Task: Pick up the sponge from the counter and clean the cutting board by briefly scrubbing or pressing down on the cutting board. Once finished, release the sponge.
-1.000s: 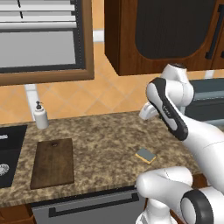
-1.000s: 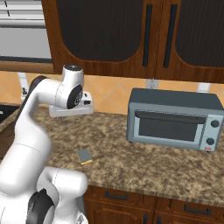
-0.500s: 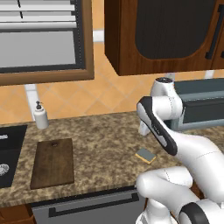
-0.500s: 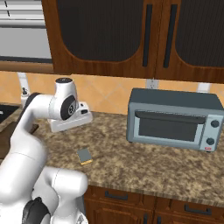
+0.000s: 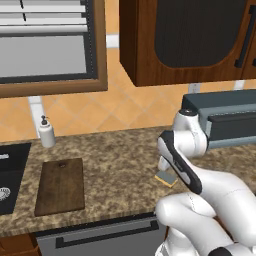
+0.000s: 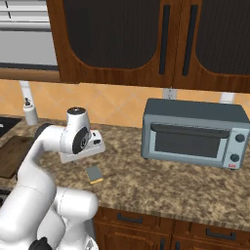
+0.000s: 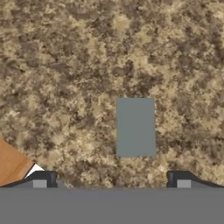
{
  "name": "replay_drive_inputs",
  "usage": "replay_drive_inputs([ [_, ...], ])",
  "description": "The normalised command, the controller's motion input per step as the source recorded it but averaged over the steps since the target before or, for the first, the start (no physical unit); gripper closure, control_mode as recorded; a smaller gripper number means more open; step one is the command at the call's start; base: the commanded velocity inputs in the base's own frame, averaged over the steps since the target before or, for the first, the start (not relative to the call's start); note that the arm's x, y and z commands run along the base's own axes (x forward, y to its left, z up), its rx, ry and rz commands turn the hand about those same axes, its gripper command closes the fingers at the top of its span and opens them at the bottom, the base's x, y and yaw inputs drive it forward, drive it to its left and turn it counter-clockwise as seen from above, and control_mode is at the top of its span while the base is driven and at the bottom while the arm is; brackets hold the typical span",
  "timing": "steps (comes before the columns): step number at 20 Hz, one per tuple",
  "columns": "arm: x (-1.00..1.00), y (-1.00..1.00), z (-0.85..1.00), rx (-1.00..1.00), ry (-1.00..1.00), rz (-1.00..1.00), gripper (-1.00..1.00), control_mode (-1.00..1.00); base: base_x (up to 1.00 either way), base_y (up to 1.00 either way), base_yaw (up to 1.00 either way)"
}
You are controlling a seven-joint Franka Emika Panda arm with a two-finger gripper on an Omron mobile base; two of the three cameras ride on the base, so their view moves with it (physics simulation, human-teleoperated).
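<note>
Fingertips (image 7: 183, 179) of my gripper (image 7: 111, 181) are standing wide apart, empty, while I am looking down on the sponge (image 7: 135, 127) lying on the counter (image 7: 65, 65) just ahead, long axis running along my view.

We see our arm bent sharply at the elbow, the forearm reaching forward and the hand turned down toward the surface below. In the hand view our gripper (image 7: 111, 177) points straight down, its two dark fingertips (image 7: 43, 179) rising at about 7 and 5 o'clock, set wide apart with nothing between them. In the right base view the hand (image 6: 83, 149) hangs low behind the wrist joint, held just above the surface and touching nothing.
</note>
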Motion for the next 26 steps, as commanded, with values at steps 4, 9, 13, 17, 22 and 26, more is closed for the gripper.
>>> replay_drive_inputs([
  [4,0.15,0.0,-0.54,0.0,0.0,0.0,-1.0,-1.0,0.0,0.0,0.0],
  [9,0.37,0.0,-0.33,-0.01,0.01,0.0,-1.0,-1.0,0.0,0.0,0.0],
  [13,0.5,0.0,-0.15,-0.06,0.0,0.0,-1.0,-1.0,0.0,0.0,0.0],
  [17,0.49,-0.04,-0.16,0.0,0.0,0.0,-1.0,-1.0,0.0,0.0,0.0],
  [22,0.04,0.0,-0.42,0.05,0.0,-0.01,-1.0,-1.0,0.0,0.0,0.0],
  [26,0.0,0.0,-0.43,0.11,0.0,-0.03,-1.0,-1.0,0.0,0.0,0.0],
])
